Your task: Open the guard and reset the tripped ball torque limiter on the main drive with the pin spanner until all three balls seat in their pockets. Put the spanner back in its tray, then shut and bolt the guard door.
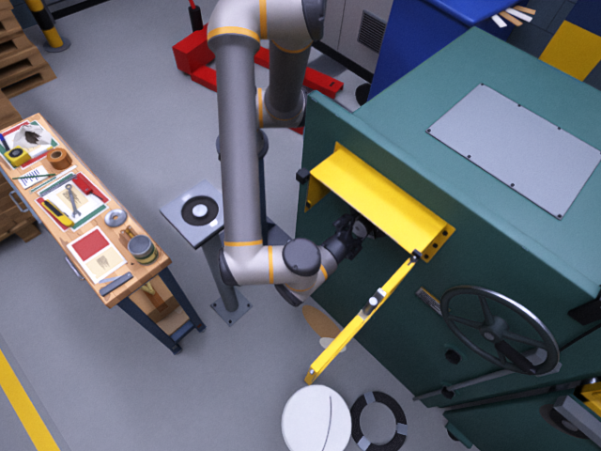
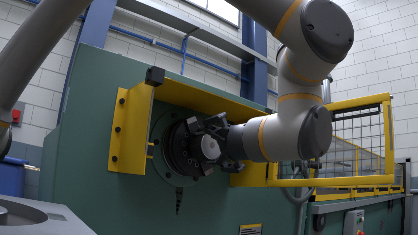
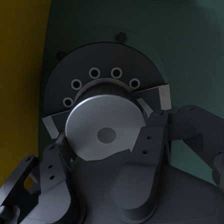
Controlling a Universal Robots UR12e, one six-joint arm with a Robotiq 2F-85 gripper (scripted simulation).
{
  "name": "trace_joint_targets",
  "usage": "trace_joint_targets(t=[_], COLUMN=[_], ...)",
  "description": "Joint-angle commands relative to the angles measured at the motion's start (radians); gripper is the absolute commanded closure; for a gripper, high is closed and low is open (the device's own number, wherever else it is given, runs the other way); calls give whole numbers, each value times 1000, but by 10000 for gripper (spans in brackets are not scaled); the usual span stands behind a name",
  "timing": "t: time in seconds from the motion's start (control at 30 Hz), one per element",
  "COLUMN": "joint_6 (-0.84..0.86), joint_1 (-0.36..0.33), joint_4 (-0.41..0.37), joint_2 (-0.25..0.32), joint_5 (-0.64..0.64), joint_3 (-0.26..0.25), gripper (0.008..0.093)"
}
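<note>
The pin spanner (image 3: 107, 110) is a dark bar lying across the face of the torque limiter (image 2: 181, 144), its pale ends showing to either side of the grey hub (image 3: 105, 127). The limiter is a black disc with a ring of small holes, mounted on the green machine inside the yellow guard frame (image 1: 376, 199). The guard door (image 1: 359, 320) is a yellow mesh panel and stands swung wide open. The spanner's tray (image 1: 200, 211) is the grey plate on a post beside the arm and holds nothing. My gripper (image 2: 206, 143) is inside the guard opening, closed around the spanner at the hub.
The green machine body (image 1: 461, 204) fills the right side, with a black handwheel (image 1: 500, 330) on its front. A wooden workbench (image 1: 77, 213) with hand tools stands to the left. A white disc (image 1: 315, 417) and a black ring (image 1: 378, 420) lie on the floor under the open door.
</note>
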State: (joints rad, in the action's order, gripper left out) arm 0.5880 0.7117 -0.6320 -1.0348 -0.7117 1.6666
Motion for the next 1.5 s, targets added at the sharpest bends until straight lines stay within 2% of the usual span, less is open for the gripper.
trace_joint_targets(t=[0.0,0.47,1.47], joint_6=[0,0,-14], joint_1=[0,0,0], joint_4=[2,2,2], joint_2=[-2,-2,-2], joint_5=[0,0,0], joint_3=[-2,-2,-2], gripper=[289,195,194])
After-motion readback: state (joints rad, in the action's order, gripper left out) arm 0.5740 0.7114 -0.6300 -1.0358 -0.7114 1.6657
